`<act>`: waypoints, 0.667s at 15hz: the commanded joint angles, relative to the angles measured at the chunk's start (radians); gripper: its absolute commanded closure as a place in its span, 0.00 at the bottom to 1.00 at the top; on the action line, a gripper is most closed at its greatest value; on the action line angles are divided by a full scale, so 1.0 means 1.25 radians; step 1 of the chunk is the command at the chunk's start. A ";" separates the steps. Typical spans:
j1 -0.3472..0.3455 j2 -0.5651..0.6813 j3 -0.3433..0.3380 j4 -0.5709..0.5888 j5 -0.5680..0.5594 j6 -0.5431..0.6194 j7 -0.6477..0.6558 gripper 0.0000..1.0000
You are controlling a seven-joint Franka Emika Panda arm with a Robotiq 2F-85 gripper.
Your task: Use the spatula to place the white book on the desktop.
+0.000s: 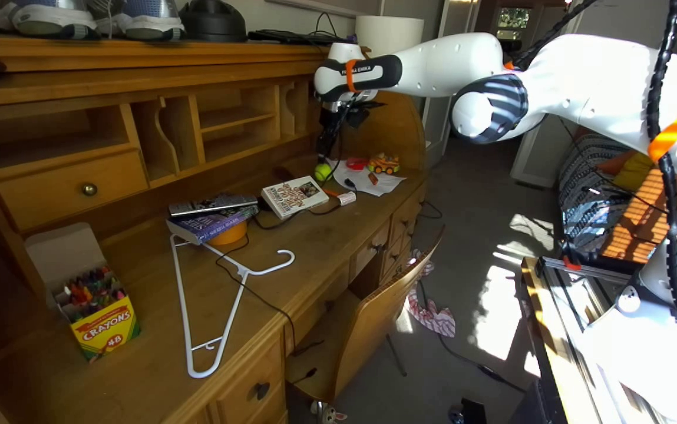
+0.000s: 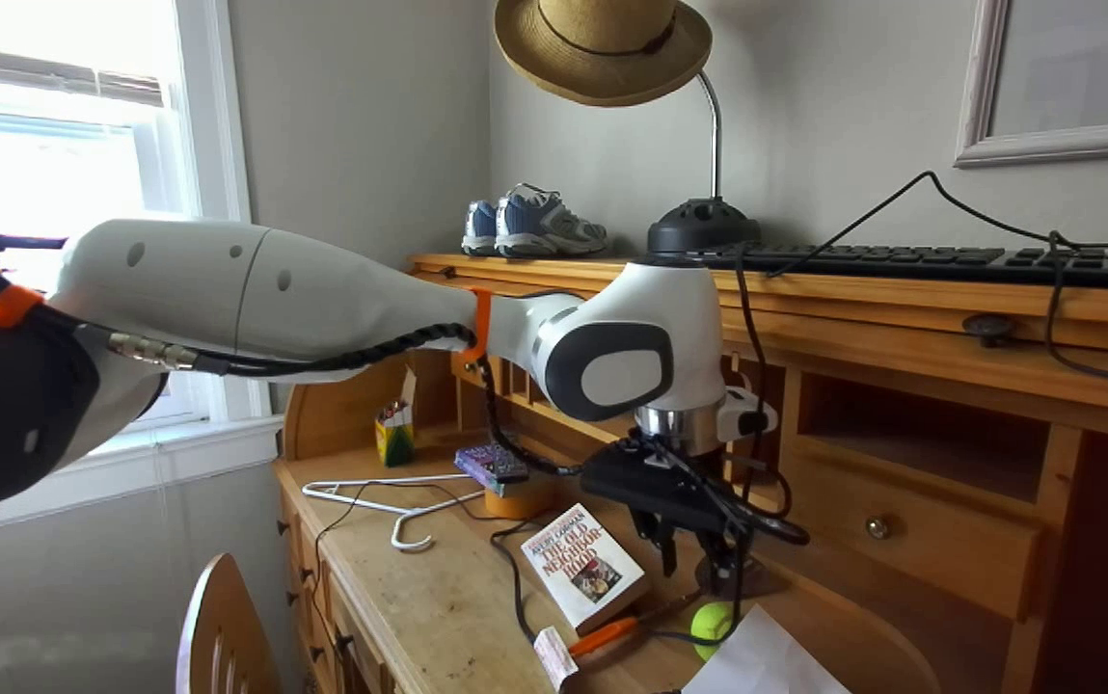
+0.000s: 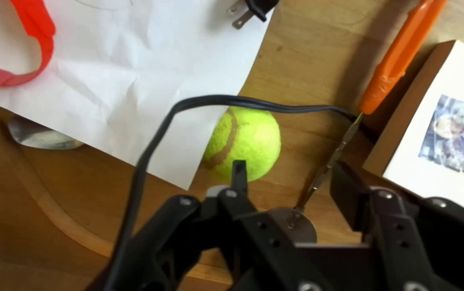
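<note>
The white book [image 1: 294,196] lies face up on the wooden desktop [image 1: 314,235]; it shows in full [image 2: 584,567] and partly in the wrist view [image 3: 454,133]. The spatula has an orange handle [image 3: 401,56], a thin metal shaft and a round dark head; it lies beside the book, and its handle also shows in an exterior view [image 2: 605,636]. My gripper [image 3: 291,180] is open and empty, pointing down above the spatula's shaft and head. Part of the head is hidden behind the gripper in the wrist view. The gripper also shows in an exterior view [image 2: 698,564].
A tennis ball [image 3: 252,141] sits close to the left finger, by white paper [image 3: 167,60]. A black cable [image 3: 155,149] crosses the wrist view. A purple book [image 1: 208,227] on an orange bowl, a white hanger [image 1: 244,271] and crayons [image 1: 102,324] stand farther along. Cubbies [image 1: 238,118] rise behind.
</note>
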 commanded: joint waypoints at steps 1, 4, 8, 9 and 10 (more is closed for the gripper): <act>-0.002 -0.025 -0.015 -0.023 -0.013 -0.047 0.086 0.12; -0.015 -0.017 0.018 -0.010 0.000 -0.051 -0.018 0.00; -0.005 -0.022 0.040 -0.008 -0.006 -0.045 -0.175 0.00; -0.003 -0.026 0.042 -0.010 -0.007 -0.054 -0.216 0.00; 0.001 -0.029 0.039 -0.012 -0.012 -0.061 -0.256 0.00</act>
